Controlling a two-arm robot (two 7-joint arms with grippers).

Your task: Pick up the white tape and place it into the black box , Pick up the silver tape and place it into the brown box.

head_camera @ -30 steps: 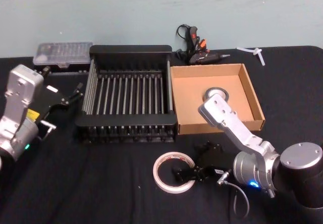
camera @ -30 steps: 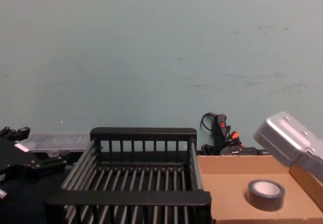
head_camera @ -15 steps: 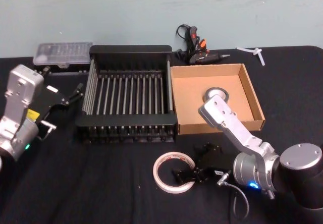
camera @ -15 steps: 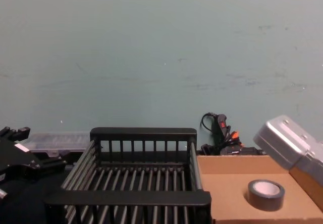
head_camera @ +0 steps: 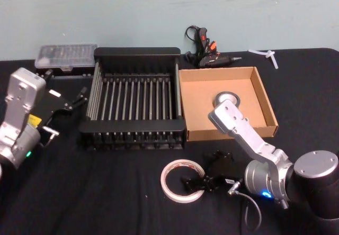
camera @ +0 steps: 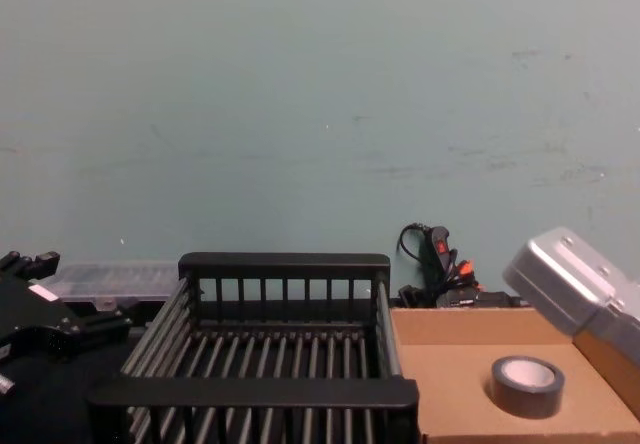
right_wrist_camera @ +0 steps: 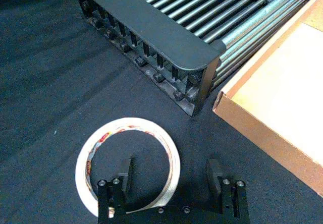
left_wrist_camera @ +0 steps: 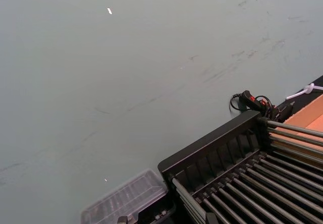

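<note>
Right gripper, jaws spread, straddles the white tape's rim near the desk's front edge.

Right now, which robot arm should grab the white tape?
The right one. The right gripper is open at the white tape, one finger inside the ring. The left gripper sits away beside the black box.

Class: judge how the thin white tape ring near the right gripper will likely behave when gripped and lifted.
The white tape is a thin, wide ring lying flat, so probably light. Pinched across one wall by the right gripper, it may flex or swing. Flat, it seems unlikely to roll.
</note>
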